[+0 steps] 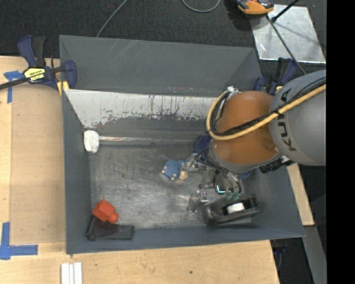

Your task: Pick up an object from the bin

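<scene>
A robotics laboratory or test cell is indicated. An industrial arm [302, 130], lettered on its grey casing and fitted with an orange cover [241, 147] and a yellow cable [259, 124], is seen inside a grey metal bin [166, 61], whose scratched, streaked back wall lies beyond the tool [209, 195]. Unrelated odds and ends are scattered on the bin floor. A black block with a white label [230, 209] is just beside the tool, a small blue and white thing [174, 170] is near it, and an orange and black piece [106, 217] is well apart from it in a corner. Loose grey cable [201, 5] is laid on a dark surface behind the bin.
</scene>
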